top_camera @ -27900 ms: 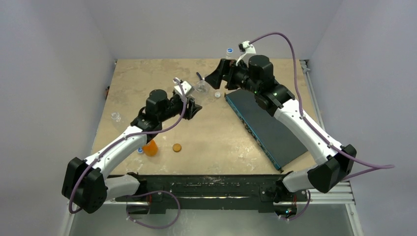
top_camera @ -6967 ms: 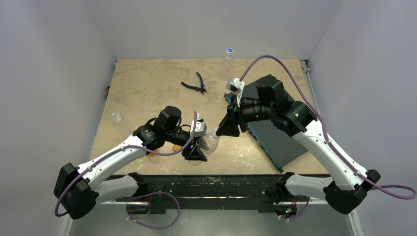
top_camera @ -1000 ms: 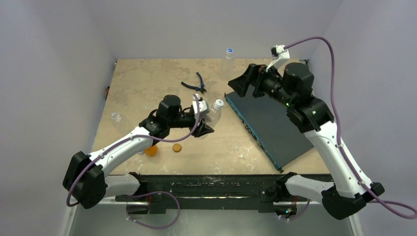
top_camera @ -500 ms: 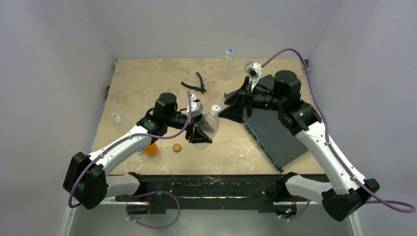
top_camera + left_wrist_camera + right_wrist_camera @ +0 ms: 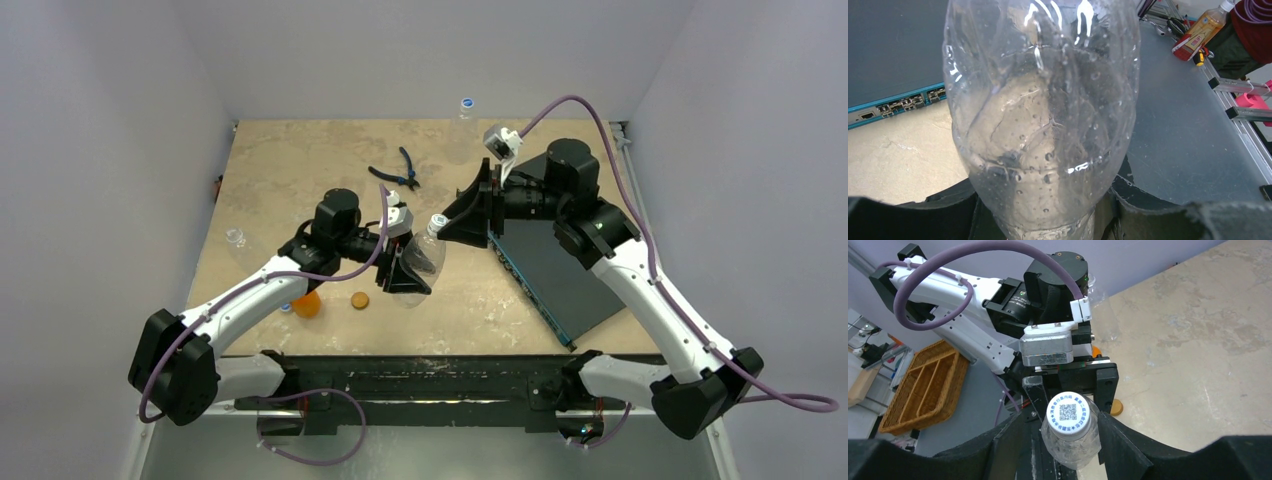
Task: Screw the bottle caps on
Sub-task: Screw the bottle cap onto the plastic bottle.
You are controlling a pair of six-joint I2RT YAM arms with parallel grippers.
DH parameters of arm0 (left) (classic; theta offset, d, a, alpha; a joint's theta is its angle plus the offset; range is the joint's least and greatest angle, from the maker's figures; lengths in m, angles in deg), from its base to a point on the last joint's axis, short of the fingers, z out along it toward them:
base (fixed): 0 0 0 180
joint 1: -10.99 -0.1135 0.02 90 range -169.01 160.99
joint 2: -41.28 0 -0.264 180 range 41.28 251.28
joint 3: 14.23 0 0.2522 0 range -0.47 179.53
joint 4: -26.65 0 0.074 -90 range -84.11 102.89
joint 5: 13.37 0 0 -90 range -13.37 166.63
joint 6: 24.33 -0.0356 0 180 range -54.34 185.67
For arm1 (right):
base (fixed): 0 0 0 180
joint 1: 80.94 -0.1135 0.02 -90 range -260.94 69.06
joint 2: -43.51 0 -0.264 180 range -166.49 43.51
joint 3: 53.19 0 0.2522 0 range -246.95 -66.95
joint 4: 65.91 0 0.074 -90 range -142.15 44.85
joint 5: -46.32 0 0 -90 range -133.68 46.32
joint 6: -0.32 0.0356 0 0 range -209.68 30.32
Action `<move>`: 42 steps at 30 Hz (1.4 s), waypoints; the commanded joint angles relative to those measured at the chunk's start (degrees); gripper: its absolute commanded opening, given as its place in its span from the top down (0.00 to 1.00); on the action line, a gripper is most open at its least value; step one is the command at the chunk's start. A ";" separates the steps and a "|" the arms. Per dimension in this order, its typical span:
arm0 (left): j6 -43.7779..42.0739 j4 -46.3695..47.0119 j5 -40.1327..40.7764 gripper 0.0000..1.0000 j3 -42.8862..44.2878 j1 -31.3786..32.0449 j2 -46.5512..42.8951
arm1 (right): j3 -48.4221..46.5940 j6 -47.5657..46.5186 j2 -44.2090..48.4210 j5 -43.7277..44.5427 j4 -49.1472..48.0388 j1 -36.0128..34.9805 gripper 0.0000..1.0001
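- Looking down from the top view, the left end effector [image 5: 407, 272] is clamped on the body of a clear bottle [image 5: 424, 256]. The bottle is tilted, with its white cap [image 5: 438, 220] pointing toward the right end effector [image 5: 463, 217], which sits right at that cap.
- On the bench [image 5: 300, 180] lie an orange bottle [image 5: 307, 302] and an orange-brown cap [image 5: 359, 299] near it. Blue-handled pliers [image 5: 398, 172] lie farther back, and a dark flat box [image 5: 550, 265] lies on the right.
- In the left wrist view, the clear bottle [image 5: 1043, 115] fills the frame, pinched between the black fingers [image 5: 913, 220] at the bottom edge.
- In the right wrist view, the right end effector [image 5: 1064, 440] has its fingers [image 5: 1128, 440] apart, one on each side of the white cap [image 5: 1068, 412]. A thin gap shows on both sides. The cap sits on the bottle's neck, with a blue code printed on top.
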 commanded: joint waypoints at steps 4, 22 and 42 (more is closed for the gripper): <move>0.23 2.87 -1.78 1.00 -0.44 -0.38 0.21 | -1.70 0.74 -0.02 0.80 -3.74 -1.59 0.44; 0.57 3.00 0.01 1.00 -0.30 -0.38 0.62 | -1.62 1.05 -0.28 5.03 -1.20 -2.73 0.70; 2.34 15.56 66.68 1.00 1.07 9.84 -0.32 | -10.97 15.27 -14.93 48.80 20.47 -9.78 0.92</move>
